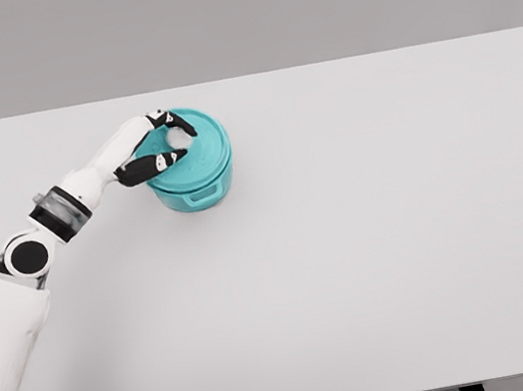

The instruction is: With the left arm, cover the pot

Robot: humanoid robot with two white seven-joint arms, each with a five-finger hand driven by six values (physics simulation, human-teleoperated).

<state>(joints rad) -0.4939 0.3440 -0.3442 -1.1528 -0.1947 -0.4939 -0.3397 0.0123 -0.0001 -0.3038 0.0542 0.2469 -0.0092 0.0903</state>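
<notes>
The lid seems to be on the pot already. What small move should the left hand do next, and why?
Probably open the fingers and lift straight up. The lid appears to sit flat on the teal pot, and the left hand is curled around its white knob, so only the release seems left.

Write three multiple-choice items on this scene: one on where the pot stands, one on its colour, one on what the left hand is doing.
1. Where does the pot stand on the table?
A. left of middle, toward the far edge
B. at the near right corner
C. dead centre

2. What colour is the pot?
A. red
B. teal
C. black

3. What is the left hand doing?
A. lying flat on the table
B. hanging off the table's edge
C. closed around the knob of the lid

Answers: 1 A, it sits in the upper left part of the tabletop; 2 B, pot and lid are both teal; 3 C, the fingers curl over the lid's white knob.
</notes>
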